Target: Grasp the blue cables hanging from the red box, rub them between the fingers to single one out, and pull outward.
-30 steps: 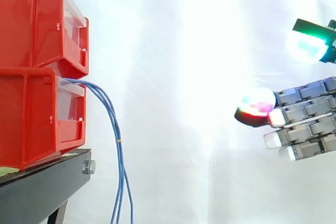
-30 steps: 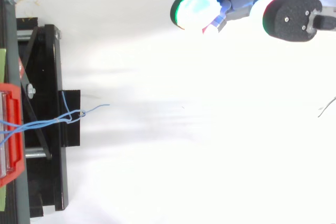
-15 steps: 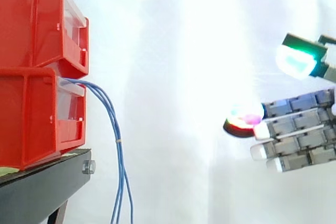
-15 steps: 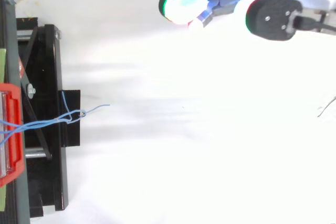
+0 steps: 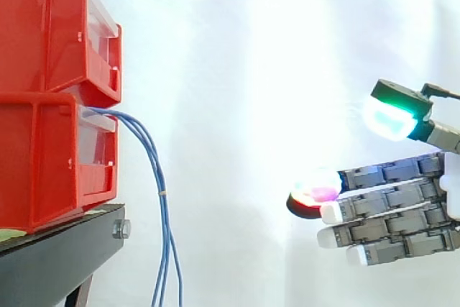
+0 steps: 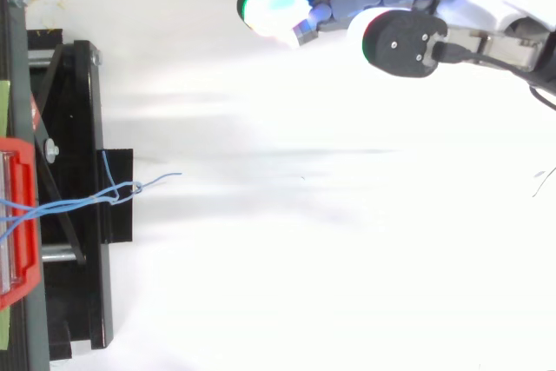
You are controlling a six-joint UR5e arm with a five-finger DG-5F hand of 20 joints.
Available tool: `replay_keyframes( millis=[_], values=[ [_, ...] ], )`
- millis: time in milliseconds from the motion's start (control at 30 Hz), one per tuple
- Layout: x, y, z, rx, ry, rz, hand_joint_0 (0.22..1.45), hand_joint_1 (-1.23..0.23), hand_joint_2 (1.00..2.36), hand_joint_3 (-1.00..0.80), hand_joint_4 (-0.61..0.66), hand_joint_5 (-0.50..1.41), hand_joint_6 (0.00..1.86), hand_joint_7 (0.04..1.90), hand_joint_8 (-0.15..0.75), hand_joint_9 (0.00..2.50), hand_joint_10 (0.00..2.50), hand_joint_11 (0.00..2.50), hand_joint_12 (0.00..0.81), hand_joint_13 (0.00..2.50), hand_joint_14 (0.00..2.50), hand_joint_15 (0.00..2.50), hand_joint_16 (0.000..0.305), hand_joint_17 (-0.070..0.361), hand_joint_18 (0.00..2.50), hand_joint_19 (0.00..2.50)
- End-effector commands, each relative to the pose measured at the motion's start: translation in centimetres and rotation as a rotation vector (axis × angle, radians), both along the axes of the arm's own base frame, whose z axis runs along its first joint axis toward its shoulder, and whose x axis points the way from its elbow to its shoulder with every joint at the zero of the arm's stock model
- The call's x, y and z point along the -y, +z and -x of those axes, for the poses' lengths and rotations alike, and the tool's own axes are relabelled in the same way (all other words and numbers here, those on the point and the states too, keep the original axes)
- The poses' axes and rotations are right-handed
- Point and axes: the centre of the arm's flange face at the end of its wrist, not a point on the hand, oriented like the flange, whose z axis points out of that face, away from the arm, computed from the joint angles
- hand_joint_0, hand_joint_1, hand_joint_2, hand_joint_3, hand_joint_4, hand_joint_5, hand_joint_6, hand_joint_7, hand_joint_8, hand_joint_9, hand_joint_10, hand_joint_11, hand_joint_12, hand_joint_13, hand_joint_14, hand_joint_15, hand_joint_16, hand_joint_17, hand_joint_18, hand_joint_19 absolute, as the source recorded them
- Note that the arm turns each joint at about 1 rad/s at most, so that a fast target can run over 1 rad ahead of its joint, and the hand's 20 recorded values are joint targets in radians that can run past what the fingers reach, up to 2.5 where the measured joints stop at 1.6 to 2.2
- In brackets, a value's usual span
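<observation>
your hand (image 5: 392, 210) sits at the right edge of the side view, fingers stretched straight toward the left, thumb raised apart above them, gripping nothing. the blue cables (image 5: 162, 199) spill from the lower red box (image 5: 43, 163), beneath the upper red box (image 5: 43, 26) at the left edge. they hang past the black stand (image 5: 57, 257), well apart from the hand. from above, the hand fills the upper right, the cables the left edge.
</observation>
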Motion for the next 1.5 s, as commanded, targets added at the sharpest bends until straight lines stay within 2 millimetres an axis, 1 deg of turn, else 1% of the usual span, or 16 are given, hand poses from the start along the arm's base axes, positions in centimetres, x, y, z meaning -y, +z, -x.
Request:
replay_keyframes(
  millis=[0, 167, 233, 300, 400, 500, 567, 667, 700, 733, 767, 800, 867, 1000, 1167, 1467],
  values=[
    [-0.1, -0.2, -0.7, 0.044, -0.012, 0.014, 0.52, -0.48, 1.0, -0.5, 0.21, -0.24, 0.5, 0.75, 0.263, 0.2, 0.0, 0.09, 0.335, 0.14, 0.01, 0.17, 0.045, 0.102, 0.22, 0.28],
    [-0.3, 0.1, -1.0, 0.016, -0.052, 0.114, 0.52, -0.48, 1.0, -0.5, 0.21, -0.24, 0.5, 0.75, 0.262, 0.19, 0.0, 0.07, 0.33, 0.1, 0.01, 0.17, 0.045, 0.102, 0.14, 0.27],
    [-0.4, -0.5, -1.4, -0.007, -0.074, 0.15, 0.52, -0.48, 1.0, -0.5, 0.21, -0.24, 0.5, 0.75, 0.259, 0.19, 0.0, 0.08, 0.331, 0.1, 0.01, 0.17, 0.045, 0.102, 0.14, 0.27],
    [-0.5, -1.1, -2.1, -0.011, -0.086, 0.168, 0.52, -0.48, 1.0, -0.5, 0.21, -0.24, 0.5, 0.75, 0.258, 0.19, 0.0, 0.08, 0.33, 0.1, 0.01, 0.17, 0.045, 0.102, 0.14, 0.28],
    [-0.8, -2.0, -4.0, 0.01, -0.076, 0.151, 0.52, -0.48, 1.0, -0.5, 0.21, -0.24, 0.5, 0.75, 0.253, 0.21, 0.0, 0.08, 0.328, 0.11, 0.01, 0.17, 0.045, 0.101, 0.16, 0.29],
    [-1.4, -0.4, -5.4, 0.045, -0.044, 0.151, 0.52, -0.48, 1.0, -0.5, 0.21, -0.24, 0.5, 0.75, 0.253, 0.22, 0.0, 0.09, 0.329, 0.13, 0.01, 0.17, 0.044, 0.1, 0.18, 0.28],
    [-2.1, -0.5, -6.2, 0.039, -0.018, 0.174, 0.53, -0.47, 1.0, -0.5, 0.21, -0.24, 0.5, 0.75, 0.253, 0.23, 0.0, 0.09, 0.328, 0.14, 0.01, 0.17, 0.044, 0.1, 0.19, 0.29],
    [-3.1, -1.7, -8.2, 0.043, 0.019, 0.178, 0.53, -0.47, 1.0, -0.5, 0.22, -0.24, 0.5, 0.75, 0.251, 0.24, 0.0, 0.09, 0.327, 0.16, 0.01, 0.18, 0.044, 0.099, 0.2, 0.3],
    [-3.5, -3.3, -9.2, 0.045, 0.042, 0.17, 0.53, -0.47, 1.0, -0.5, 0.21, -0.24, 0.5, 0.75, 0.25, 0.24, 0.0, 0.08, 0.326, 0.16, 0.01, 0.18, 0.044, 0.099, 0.21, 0.3],
    [-3.7, -3.9, -9.8, 0.049, 0.054, 0.162, 0.53, -0.47, 1.0, -0.5, 0.21, -0.24, 0.5, 0.75, 0.249, 0.24, 0.0, 0.09, 0.326, 0.16, 0.01, 0.18, 0.044, 0.098, 0.21, 0.3],
    [-4.1, -5.3, -10.8, 0.055, 0.078, 0.145, 0.53, -0.47, 1.0, -0.5, 0.21, -0.24, 0.5, 0.75, 0.249, 0.25, 0.0, 0.09, 0.324, 0.17, 0.01, 0.18, 0.044, 0.098, 0.22, 0.31],
    [-4.3, -5.8, -11.5, 0.059, 0.095, 0.132, 0.53, -0.47, 1.0, -0.5, 0.22, -0.24, 0.5, 0.75, 0.248, 0.25, 0.0, 0.1, 0.324, 0.17, 0.01, 0.18, 0.044, 0.098, 0.22, 0.31],
    [-5.0, -5.9, -12.3, 0.081, 0.131, 0.108, 0.53, -0.47, 1.0, -0.5, 0.22, -0.24, 0.5, 0.75, 0.247, 0.25, 0.0, 0.1, 0.323, 0.17, 0.01, 0.19, 0.043, 0.098, 0.23, 0.3],
    [-6.3, -4.9, -13.0, 0.081, 0.152, 0.151, 0.54, -0.47, 1.0, -0.5, 0.21, -0.24, 0.5, 0.75, 0.245, 0.28, 0.0, 0.11, 0.324, 0.19, 0.01, 0.19, 0.043, 0.097, 0.24, 0.32],
    [-7.8, -4.7, -13.3, 0.091, 0.157, 0.201, 0.54, -0.47, 1.0, -0.5, 0.22, -0.24, 0.5, 0.75, 0.244, 0.29, 0.0, 0.13, 0.322, 0.21, 0.01, 0.2, 0.043, 0.096, 0.26, 0.32],
    [-8.4, -5.1, -13.0, 0.064, 0.174, 0.193, 0.54, -0.46, 1.0, -0.5, 0.22, -0.23, 0.5, 0.75, 0.245, 0.33, 0.0, 0.14, 0.321, 0.28, 0.01, 0.23, 0.042, 0.094, 0.3, 0.35]
  ],
)
